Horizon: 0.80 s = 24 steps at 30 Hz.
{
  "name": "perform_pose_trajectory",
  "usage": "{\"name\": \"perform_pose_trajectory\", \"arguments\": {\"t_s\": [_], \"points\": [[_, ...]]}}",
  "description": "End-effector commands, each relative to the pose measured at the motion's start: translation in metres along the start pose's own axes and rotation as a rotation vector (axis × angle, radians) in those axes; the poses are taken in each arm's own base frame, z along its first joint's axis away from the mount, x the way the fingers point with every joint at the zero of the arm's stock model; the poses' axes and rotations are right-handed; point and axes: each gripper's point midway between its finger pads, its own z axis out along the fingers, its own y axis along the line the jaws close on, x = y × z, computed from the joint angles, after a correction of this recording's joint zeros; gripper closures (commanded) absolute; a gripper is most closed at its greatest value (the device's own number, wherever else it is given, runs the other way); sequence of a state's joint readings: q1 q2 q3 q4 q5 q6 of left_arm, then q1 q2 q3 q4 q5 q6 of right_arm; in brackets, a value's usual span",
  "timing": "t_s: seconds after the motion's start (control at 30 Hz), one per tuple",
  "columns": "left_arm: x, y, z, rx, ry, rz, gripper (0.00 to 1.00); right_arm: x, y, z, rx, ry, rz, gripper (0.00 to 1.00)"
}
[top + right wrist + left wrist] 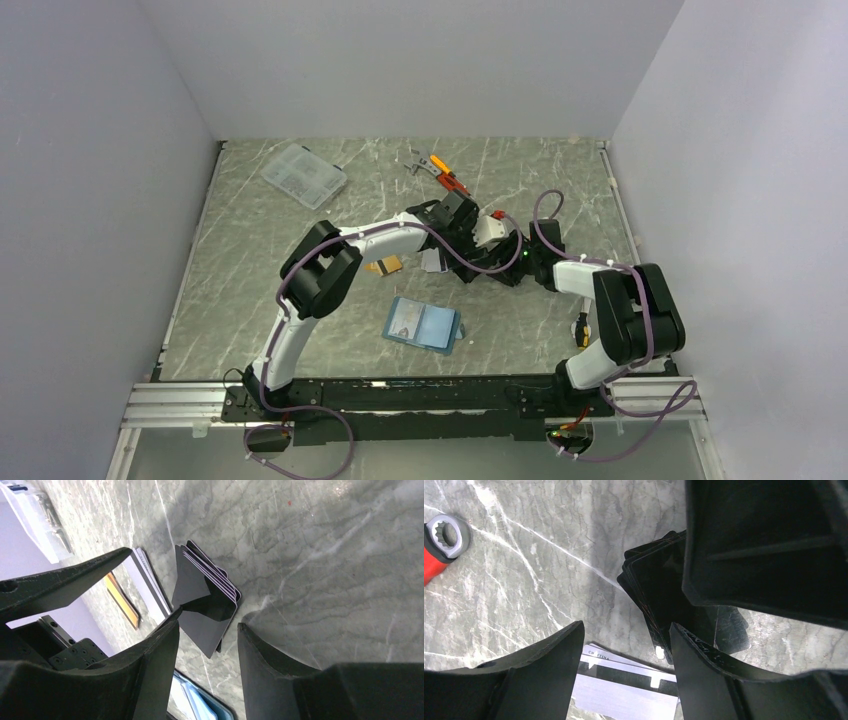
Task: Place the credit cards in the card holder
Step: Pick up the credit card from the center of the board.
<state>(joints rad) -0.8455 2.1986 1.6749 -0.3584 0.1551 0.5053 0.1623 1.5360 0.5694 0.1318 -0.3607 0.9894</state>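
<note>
Top external view: the holder (423, 324) lies open on the bench (240, 260), between my arms' bases and the loose cards, where both my tools meet. My left tool (626, 630) hangs released, its jaws apart above a silver card (624, 695) lying flat. A fanned stack of black cards (659, 590) lies just beside it. My right tool (209, 622) is released too, one finger (155, 665) tipped against that stack's edge. An orange card (122, 600) lies beside the silver one, apart from the holder. A red-handled wrench (441, 542) lies nearby.
</note>
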Motion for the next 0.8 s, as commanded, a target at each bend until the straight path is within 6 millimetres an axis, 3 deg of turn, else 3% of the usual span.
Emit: {"name": "perform_pose_trajectory", "arguments": {"t_s": [0.0,0.2,0.33,0.57,0.77], "points": [[0.01,-0.02,0.007,0.067,0.013,-0.033,0.3,-0.003,-0.008,0.007,0.017,-0.017,0.025,0.51],[0.007,-0.039,0.001,0.157,-0.002,-0.087,0.3,0.0,-0.014,0.005,0.038,-0.02,0.035,0.51],[-0.002,-0.045,-0.013,0.199,-0.027,-0.121,0.3,0.001,-0.018,0.002,0.048,-0.027,0.041,0.51],[-0.021,-0.007,-0.046,0.118,-0.111,-0.162,0.27,0.007,-0.025,0.001,0.057,-0.021,0.053,0.51],[-0.01,0.011,-0.037,0.035,-0.094,-0.144,0.27,0.007,-0.025,0.001,0.054,-0.022,0.057,0.51]]}}
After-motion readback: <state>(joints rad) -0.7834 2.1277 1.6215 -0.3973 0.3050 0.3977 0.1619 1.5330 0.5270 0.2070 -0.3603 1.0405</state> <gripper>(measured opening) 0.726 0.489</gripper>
